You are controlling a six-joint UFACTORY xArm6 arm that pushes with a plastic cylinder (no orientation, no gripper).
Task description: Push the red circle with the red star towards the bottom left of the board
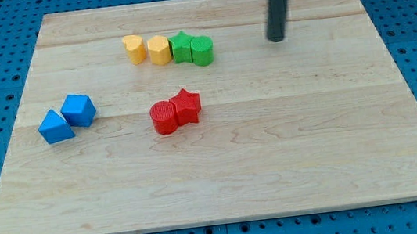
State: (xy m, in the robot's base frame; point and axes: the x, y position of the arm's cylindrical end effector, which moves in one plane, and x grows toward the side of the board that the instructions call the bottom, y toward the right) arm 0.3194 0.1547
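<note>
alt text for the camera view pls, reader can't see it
My tip rests near the wooden board's top right, well away from the red circle and red star, which touch at the board's middle. Two yellow blocks and two green blocks form a row near the top; two blue blocks sit at left.

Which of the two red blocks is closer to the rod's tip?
The red star: it lies on the view's right of the red circle, touching it, on the side facing my tip.
</note>
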